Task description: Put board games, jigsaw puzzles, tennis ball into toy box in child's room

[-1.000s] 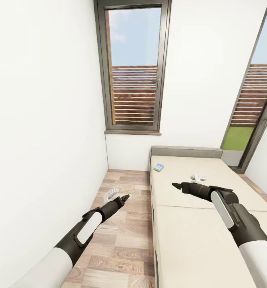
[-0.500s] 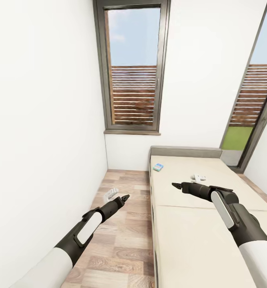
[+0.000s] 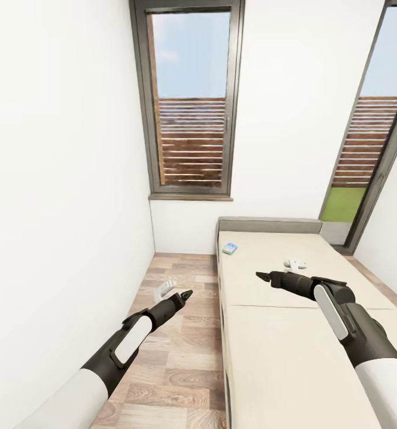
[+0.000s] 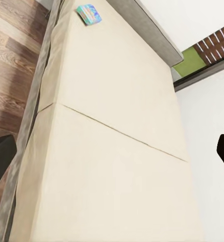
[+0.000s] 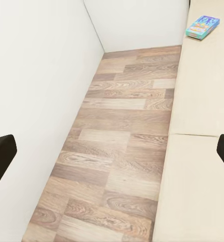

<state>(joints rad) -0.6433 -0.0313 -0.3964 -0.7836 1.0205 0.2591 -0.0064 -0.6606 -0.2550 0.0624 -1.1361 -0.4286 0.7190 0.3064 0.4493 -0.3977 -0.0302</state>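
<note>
Nearest, both arms reach forward with nothing in them. The left tool (image 3: pixel 186 294) hangs over the wood-plank floor (image 3: pixel 180 357) beside the bed (image 3: pixel 281 357); the right tool (image 3: pixel 260 276) hovers low over the beige mattress. In each wrist view the two fingers sit at opposite edges of the picture with bare space between, so both tools are spread apart and hold nothing, which suits a robot judged to be on its approach rather than grasping.

The small white thing just beyond the left tool is part of the left arm's wrist. Just past the right tool, another small white piece is likewise part of the right arm's wrist.

Farther up the bed, near the grey headboard (image 3: pixel 269 225) and close to the edge toward the floor, lies a small flat box with blue and multicoloured print (image 3: pixel 229 248), probably one of the board games. It sits well apart from either tool, so the base likely must come closer first.

Behind stand white walls and a tall dark-framed window (image 3: pixel 189 101).
</note>
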